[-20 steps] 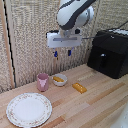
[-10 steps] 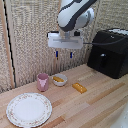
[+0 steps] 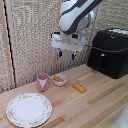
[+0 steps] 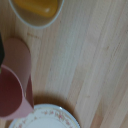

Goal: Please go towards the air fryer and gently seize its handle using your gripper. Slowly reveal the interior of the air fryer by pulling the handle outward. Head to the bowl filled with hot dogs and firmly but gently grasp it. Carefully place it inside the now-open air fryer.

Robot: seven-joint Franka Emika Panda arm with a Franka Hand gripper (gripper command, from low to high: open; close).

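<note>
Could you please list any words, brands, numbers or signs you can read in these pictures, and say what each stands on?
None can be read in either view.
The air fryer shows a plain black front with no legible label.
The plate carries only a floral rim pattern, no text.

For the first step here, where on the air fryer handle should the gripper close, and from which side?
Grip the handle at mid-height, coming level from the front, the exterior view's left. It is a short vertical bar jutting from the air fryer drawer, so the fingers should close across its sides. The gripper hangs above the table near the bowl.
</note>
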